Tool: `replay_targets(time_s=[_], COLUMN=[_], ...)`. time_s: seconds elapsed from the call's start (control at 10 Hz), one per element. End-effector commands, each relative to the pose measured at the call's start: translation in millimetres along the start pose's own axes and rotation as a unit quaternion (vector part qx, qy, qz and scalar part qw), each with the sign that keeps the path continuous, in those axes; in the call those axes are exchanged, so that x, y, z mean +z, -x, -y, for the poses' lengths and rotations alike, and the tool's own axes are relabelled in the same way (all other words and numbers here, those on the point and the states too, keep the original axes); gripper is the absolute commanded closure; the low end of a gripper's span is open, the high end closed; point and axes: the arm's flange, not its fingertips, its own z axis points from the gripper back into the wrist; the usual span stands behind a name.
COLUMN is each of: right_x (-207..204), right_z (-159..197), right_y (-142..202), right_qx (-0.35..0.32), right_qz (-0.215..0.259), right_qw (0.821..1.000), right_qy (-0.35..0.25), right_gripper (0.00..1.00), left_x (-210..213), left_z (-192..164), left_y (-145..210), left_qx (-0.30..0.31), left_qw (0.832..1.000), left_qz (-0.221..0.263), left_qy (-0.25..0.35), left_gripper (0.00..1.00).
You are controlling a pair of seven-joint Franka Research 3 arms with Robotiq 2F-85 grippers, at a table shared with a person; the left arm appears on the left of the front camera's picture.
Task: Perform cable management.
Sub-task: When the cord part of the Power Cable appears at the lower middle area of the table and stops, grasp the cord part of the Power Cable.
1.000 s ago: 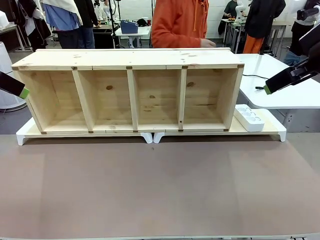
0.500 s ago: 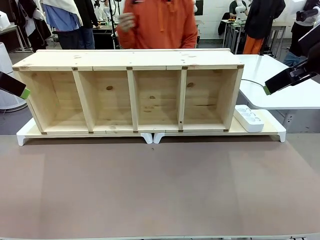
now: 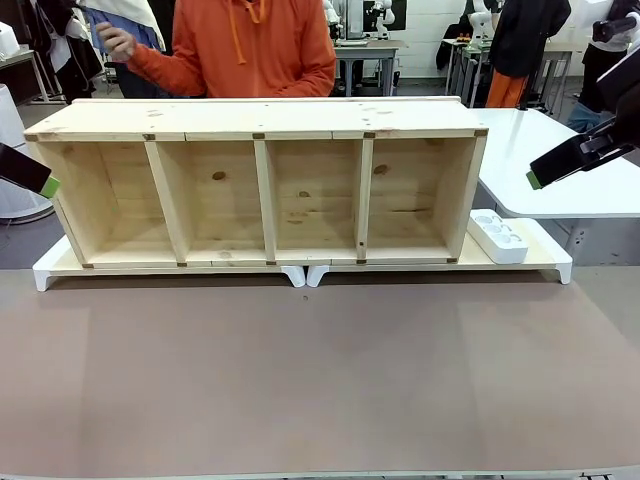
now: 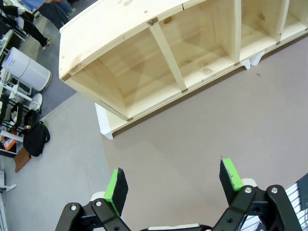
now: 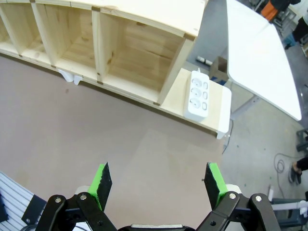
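The left gripper (image 4: 171, 183) and the right gripper (image 5: 159, 185) hover off the left and right ends of the wooden shelf (image 3: 260, 190), above the tabletop (image 3: 320, 380). Both have their fingers spread wide and hold nothing. Where the cable lies I cannot tell.

Between left claw (image 3: 46, 186) and right claw (image 3: 535, 179), on the table (image 3: 320, 380): four-bay wooden shelf (image 3: 265, 180). Below right claw, beside the shelf's end: white power strip (image 3: 498, 236). Beyond both claws: person (image 3: 250, 50) in orange.

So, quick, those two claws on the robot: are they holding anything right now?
Left gripper: open, holding nothing.
Right gripper: open, holding nothing.
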Motion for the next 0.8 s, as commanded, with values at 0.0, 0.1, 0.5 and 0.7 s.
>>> replay_targets(time_s=[0.0, 0.1, 0.5, 0.7], right_x=[0.3, 0.3, 0.3, 0.3], right_z=[0.8, 0.8, 0.8, 0.8], right_y=[-0.3, -0.3, -0.3, -0.3], right_qx=[-0.001, -0.001, -0.001, -0.001], right_qz=[0.002, 0.002, 0.002, 0.002], right_qw=[1.000, 1.000, 1.000, 1.000], right_qy=[0.001, 0.001, 0.001, 0.001], right_gripper=[0.00, 0.00, 0.00, 0.00], left_x=[-1.7, -1.7, -1.7, -1.7], left_z=[0.3, 0.3, 0.3, 0.3], left_y=[-2.0, -2.0, -2.0, -2.0], left_qx=[-0.003, -0.003, -0.003, -0.003], left_qw=[1.000, 1.000, 1.000, 1.000], left_qz=[0.003, 0.003, 0.003, 0.003], left_qy=[-0.001, -0.001, -0.001, -0.001], left_gripper=[0.00, 0.00, 0.00, 0.00])
